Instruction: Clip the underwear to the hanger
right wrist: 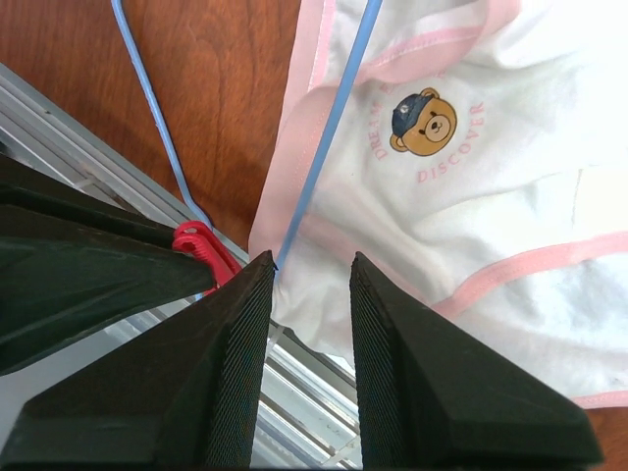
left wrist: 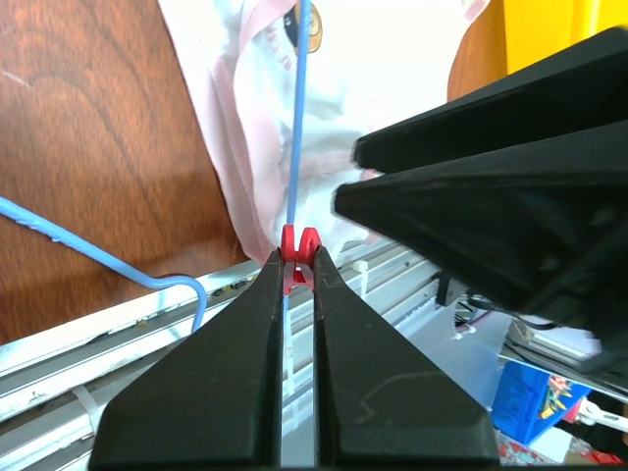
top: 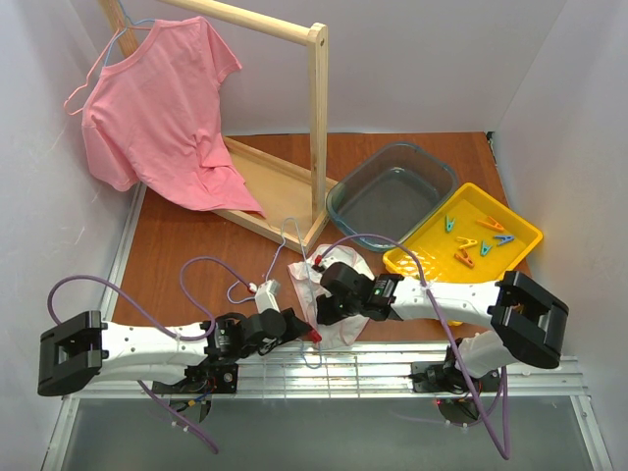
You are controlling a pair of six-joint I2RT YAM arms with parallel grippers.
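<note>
Left gripper (left wrist: 297, 263), near edge: jaws clenched on a red clip (left wrist: 298, 245), which sits right at the hanger (left wrist: 297, 118) wire. Cannot tell whether the clip bites wire or fabric yet.

Underwear (right wrist: 471, 196) lies flat on the tabletop (left wrist: 88, 128) at near centre. The wire crosses its left side.

Right gripper (right wrist: 312, 270): jaws released and empty, low over the cloth's near edge, beside the wire.

Judgement: first clip is being placed, with none seen fastened. A second clip is probably still to come.
</note>
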